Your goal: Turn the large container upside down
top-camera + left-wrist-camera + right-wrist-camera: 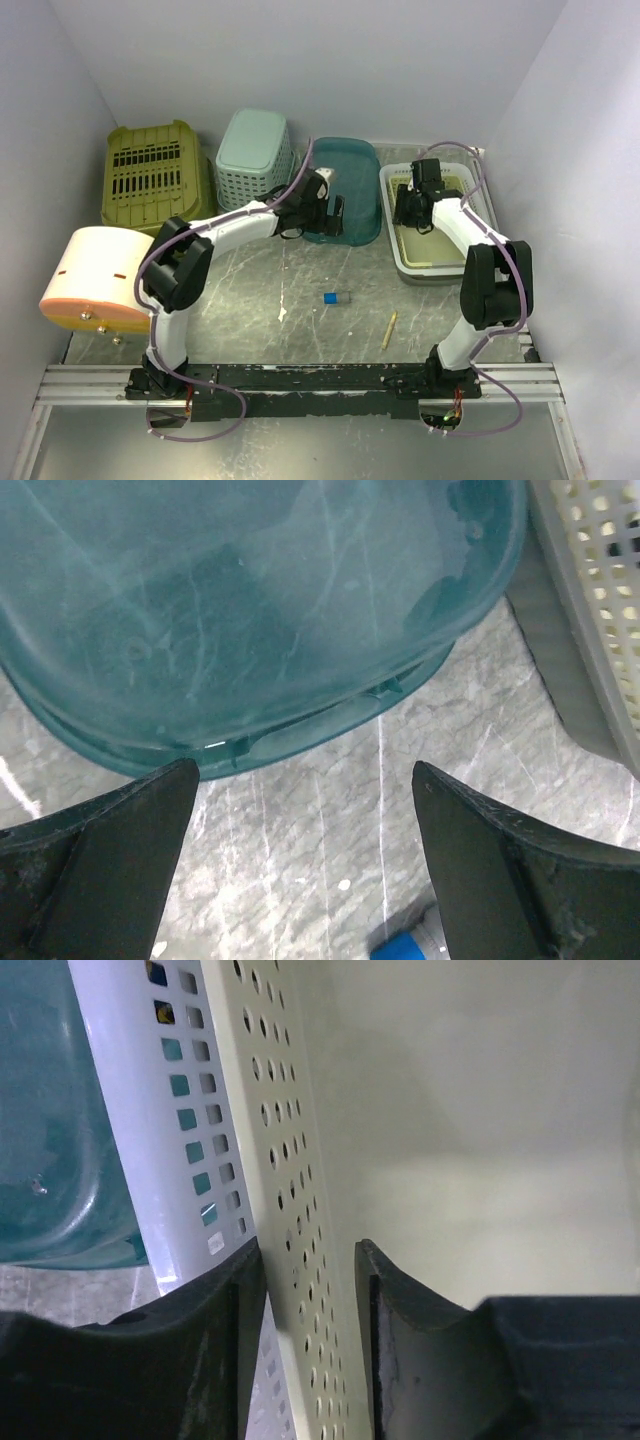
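Right wrist: large container (285, 1140) wall between right hand (310, 1252) fingers (215, 1305).

Bright, even light, soft shadows; the close wrist views seem slightly blurred.

Plain pale walls (300, 60) close in a grey marbled bench (260, 300) at 9, 12 and 3 o'clock, an aluminium rail (80, 385) at 6, evenly lit.

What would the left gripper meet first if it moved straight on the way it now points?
Probably the teal translucent plastic tub: its near rim lies directly ahead of the open left gripper. How far ahead is unclear.
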Robot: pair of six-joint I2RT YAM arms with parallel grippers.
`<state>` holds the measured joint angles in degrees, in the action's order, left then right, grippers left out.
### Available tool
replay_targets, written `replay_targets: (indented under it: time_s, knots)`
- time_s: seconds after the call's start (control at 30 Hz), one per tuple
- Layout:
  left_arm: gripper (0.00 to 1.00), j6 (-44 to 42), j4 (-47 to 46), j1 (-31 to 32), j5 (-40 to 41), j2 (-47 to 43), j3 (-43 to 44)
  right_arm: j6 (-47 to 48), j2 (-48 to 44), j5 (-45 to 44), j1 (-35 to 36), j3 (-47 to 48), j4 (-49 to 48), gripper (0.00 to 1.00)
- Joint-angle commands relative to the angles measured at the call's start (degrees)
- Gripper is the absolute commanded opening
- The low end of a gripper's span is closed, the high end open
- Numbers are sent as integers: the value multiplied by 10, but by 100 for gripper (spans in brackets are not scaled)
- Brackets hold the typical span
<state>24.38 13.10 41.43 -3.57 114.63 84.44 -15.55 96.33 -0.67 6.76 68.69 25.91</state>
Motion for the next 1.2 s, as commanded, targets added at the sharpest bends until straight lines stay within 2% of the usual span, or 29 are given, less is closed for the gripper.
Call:
replay_targets:
  time_s: [0.0, 0.07, 0.2, 0.3, 0.4, 0.47, 0.6, 0.8, 0.93, 1.17]
  knots:
    - [100, -29, 30, 4, 29, -81, 20, 4, 15, -8, -5, -11, -2, 35]
    - [100, -34, 43, 10, 35, -114, 20, 5, 22, -2, -7, -8, -2, 28]
    - [100, -34, 61, 19, 33, -176, 23, 0, 11, -24, -9, 14, 16, 0]
    - [99, -36, 84, 26, 48, -213, 34, -31, -34, -43, -10, 28, 18, 0]
    - [100, -36, 77, 29, 85, -262, 11, -60, -96, -27, -6, 40, -23, 0]
    - [100, -69, 107, 29, 113, -285, 24, -66, -127, -36, 1, 57, -35, 0]
    - [100, -78, 167, 23, 172, -320, 42, -61, -150, -31, 11, 127, -27, 0]
    - [100, -52, 220, -2, 194, -358, 89, -84, -172, 145, 47, 166, -105, 0]
    - [100, -52, 237, -10, 218, -383, 143, -137, -158, 257, 82, 169, -160, 0]
    - [100, -38, 267, -17, 240, -388, 242, -291, -126, 425, 162, 71, -343, 0]
